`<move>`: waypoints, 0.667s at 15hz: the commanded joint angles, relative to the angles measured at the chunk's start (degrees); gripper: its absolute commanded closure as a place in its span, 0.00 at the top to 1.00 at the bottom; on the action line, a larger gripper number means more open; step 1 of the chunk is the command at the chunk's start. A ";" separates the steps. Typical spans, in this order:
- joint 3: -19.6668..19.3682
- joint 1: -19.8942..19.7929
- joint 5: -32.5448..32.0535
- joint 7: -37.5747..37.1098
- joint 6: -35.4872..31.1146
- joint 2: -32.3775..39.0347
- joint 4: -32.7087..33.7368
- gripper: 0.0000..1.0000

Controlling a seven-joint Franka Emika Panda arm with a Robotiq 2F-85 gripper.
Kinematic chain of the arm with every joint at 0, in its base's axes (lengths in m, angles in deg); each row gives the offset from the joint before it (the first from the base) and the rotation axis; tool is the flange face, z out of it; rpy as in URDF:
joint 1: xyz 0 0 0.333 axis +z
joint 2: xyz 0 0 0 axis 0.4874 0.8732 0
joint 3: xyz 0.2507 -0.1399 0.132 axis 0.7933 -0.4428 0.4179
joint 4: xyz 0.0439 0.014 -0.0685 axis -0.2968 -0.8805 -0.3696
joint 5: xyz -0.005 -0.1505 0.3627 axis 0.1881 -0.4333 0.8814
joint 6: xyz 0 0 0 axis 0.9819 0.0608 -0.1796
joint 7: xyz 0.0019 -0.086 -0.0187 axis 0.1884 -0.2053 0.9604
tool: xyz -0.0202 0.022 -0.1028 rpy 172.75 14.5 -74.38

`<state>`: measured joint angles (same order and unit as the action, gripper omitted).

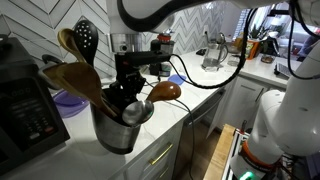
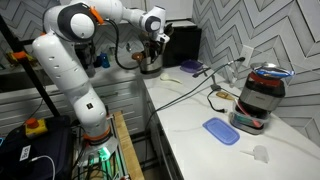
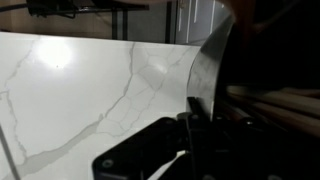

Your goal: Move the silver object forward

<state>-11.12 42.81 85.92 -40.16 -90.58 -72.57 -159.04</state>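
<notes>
On the white marble counter (image 1: 200, 95), near its front edge, stands the silver crock (image 1: 118, 132), close beside a black appliance (image 1: 25, 110); wooden spoons (image 1: 75, 80) and a black slotted spatula (image 1: 85, 38) fan out of its mouth, leaning away from the arm; the gripper (image 1: 130, 95) comes down from above right at the crock's rim, its dark body covering much of the opening; in the wrist view the shiny curved wall of the crock (image 3: 205, 75) runs down to the gripper (image 3: 190, 135), and the veined counter (image 3: 80, 90) fills much of the left and middle of that view; the jaws sit at the rim, but whether they are pressed tight on it I cannot tell, since the tips are lost in shadow; in an exterior view taken from farther off, the crock (image 2: 150, 64) is small at the far end of the counter (image 2: 200, 150), with the gripper (image 2: 152, 50) just above it and the black appliance (image 2: 182, 42) just beside it; a black cable (image 1: 215, 80) trails across the counter behind the crock; well apart from it lie a blue lid (image 2: 220, 130) and a red and black cooker (image 2: 260, 95); a glass jug (image 1: 212, 52) stands on the counter farther along.
</notes>
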 commanded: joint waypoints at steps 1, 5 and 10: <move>-0.25 -0.81 2.00 6.00 -2.09 -1.32 -0.27 0.01; -0.71 -0.90 3.41 13.76 -3.00 1.65 0.44 0.01; -0.93 -1.19 3.25 18.08 -3.85 4.90 1.24 0.01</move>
<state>-11.64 42.17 86.63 -24.63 -94.95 -67.75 -159.35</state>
